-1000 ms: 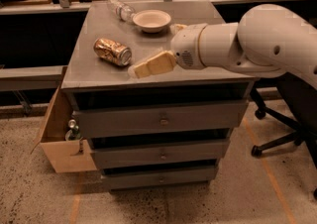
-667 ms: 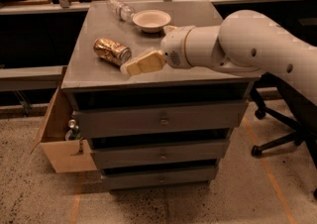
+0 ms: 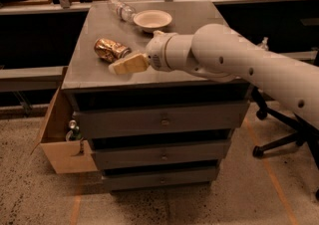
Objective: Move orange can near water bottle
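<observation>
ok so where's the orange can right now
In the camera view the orange can lies on its side at the left of the cabinet top, just behind the claw, with the water bottle farther back.

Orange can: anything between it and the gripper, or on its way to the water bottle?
Nothing visible. The gripper is right beside the orange can; bare tabletop runs to the water bottle, the bowl off to the side.
</observation>
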